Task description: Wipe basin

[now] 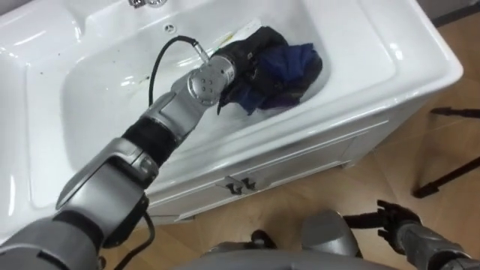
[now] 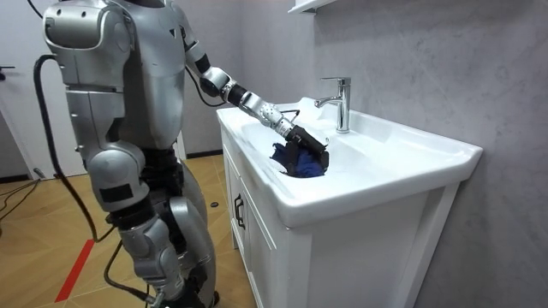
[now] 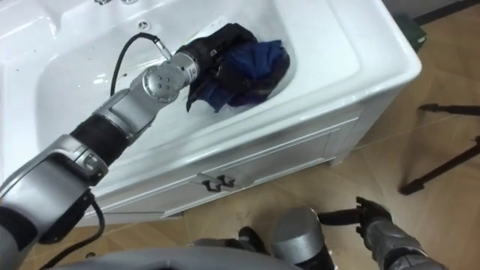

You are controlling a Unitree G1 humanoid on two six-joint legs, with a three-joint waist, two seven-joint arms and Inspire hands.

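Mid-wipe, by the look of it: standing at the front of the white basin, reaching in with the left hand, closed around a bunched dark blue cloth and pressing it against the bowl's wall at about 2 o'clock in the eye views, well apart from the faucet up at 12. Hanging the right hand loose and empty at 5 o'clock, below the cabinet front and clear of the work. Judged as only partly done, going by the cloth sitting in one corner and the faint dark marks showing on the bowl floor toward 10 o'clock. Next, most likely: keep the grip and the downward pressure, drag the cloth across the floor toward 9 and 10 o'clock, then sweep round the wall, keeping the cloth bunched under the palm and steering clear of the faucet.
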